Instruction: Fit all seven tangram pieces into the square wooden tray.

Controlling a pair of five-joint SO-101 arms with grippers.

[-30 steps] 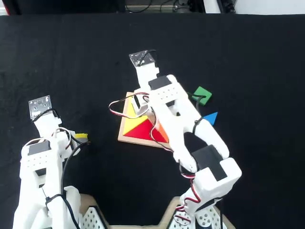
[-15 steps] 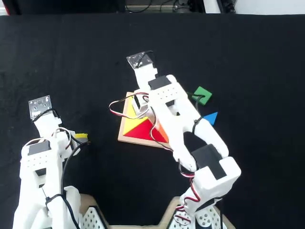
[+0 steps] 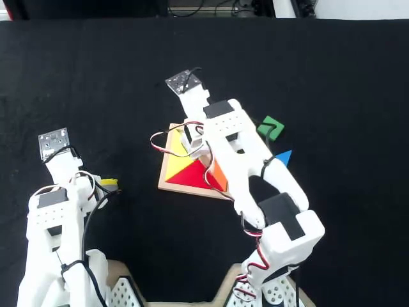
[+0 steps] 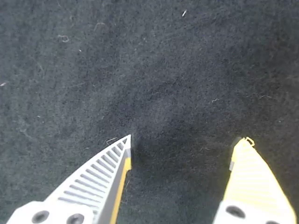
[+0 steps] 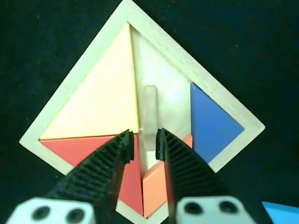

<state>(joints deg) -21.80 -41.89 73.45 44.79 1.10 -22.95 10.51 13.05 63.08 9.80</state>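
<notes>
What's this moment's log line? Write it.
right hand shut on pale piece over tray | left hand open over cloth | green piece, blue triangle outside tray

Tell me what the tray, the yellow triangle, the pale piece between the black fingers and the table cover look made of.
Tray: likely bare wood, judging by its light tan rim. Yellow triangle: probably painted wood, matte and even; plastic possible. Pale piece in the right gripper: whitish, smooth; material unclear. Table cover: black felt-like cloth, fuzzy with lint specks.
</notes>
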